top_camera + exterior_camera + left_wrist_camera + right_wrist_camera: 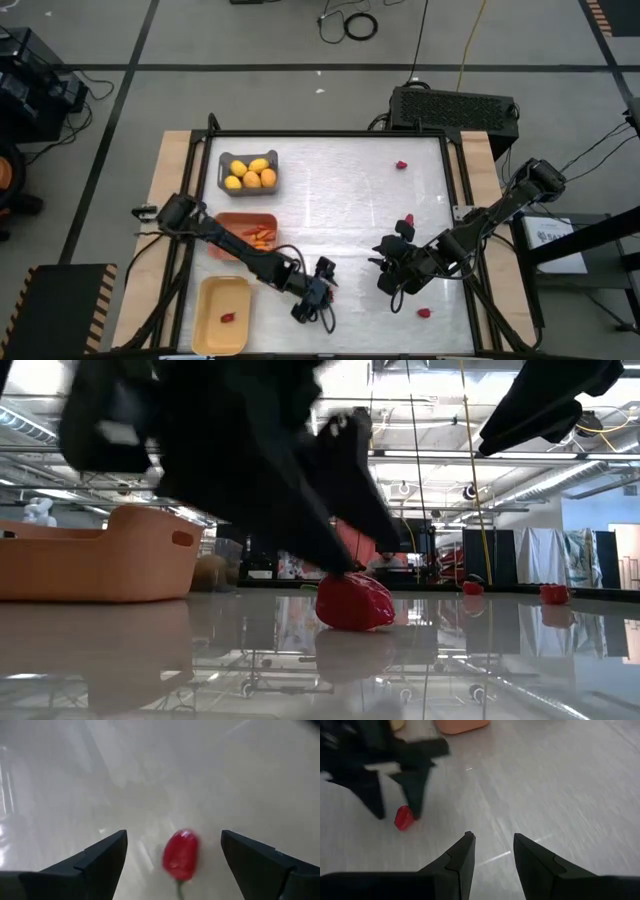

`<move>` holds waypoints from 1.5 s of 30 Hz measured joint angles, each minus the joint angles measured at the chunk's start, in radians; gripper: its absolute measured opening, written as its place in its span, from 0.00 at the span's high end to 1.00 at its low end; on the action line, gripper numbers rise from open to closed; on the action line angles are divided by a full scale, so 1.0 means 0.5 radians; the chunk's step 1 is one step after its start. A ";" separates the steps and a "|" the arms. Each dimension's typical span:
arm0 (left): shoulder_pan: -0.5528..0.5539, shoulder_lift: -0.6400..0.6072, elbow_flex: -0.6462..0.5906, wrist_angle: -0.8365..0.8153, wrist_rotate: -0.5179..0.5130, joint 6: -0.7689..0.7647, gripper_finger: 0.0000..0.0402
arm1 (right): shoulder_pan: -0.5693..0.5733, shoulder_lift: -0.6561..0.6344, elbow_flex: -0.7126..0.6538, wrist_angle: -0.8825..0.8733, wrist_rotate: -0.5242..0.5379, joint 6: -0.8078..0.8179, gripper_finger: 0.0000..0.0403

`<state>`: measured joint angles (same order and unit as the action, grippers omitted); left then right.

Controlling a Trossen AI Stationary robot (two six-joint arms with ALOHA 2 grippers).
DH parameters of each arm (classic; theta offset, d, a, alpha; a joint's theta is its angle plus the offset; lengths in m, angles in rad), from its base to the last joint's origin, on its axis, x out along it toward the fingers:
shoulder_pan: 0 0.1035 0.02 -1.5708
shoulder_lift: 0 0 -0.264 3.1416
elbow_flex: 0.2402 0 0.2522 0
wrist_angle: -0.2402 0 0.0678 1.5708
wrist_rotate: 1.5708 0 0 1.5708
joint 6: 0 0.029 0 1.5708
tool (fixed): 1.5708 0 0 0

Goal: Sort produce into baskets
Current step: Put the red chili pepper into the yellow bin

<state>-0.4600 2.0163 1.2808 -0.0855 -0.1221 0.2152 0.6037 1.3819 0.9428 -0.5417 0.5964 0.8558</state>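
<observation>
Left gripper hovering low near front edge of tabletop, jaws standing wide apart, straddling red pepper lying on surface between fingers, not gripped. Right gripper waiting right of centre, jaws partly apart, holding nothing. Orange basket, grey basket, pale yellow basket sitting along left edge.

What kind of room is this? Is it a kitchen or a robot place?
Probably a robot lab or workshop, not a kitchen. Two robot arms work at a table sorting toy produce, loose cables lie on the taped floor, and bare pipes and strip lights run across a high ceiling.
</observation>
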 joint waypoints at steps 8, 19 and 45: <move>0.094 0.078 -0.001 -0.018 0.114 0.001 0.18 | 0.000 0.000 0.000 -0.008 0.001 -0.006 0.69; 0.103 0.078 -0.001 -0.069 0.250 -0.032 0.32 | 0.000 0.000 0.000 -0.014 0.002 -0.003 0.69; 0.109 -0.174 -0.002 -0.318 0.282 -0.106 0.83 | 0.000 0.000 0.000 -0.015 0.010 0.001 0.69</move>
<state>-0.4053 1.9293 1.2797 -0.2447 0.0189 0.1621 0.6037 1.3819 0.9428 -0.5491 0.6017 0.8564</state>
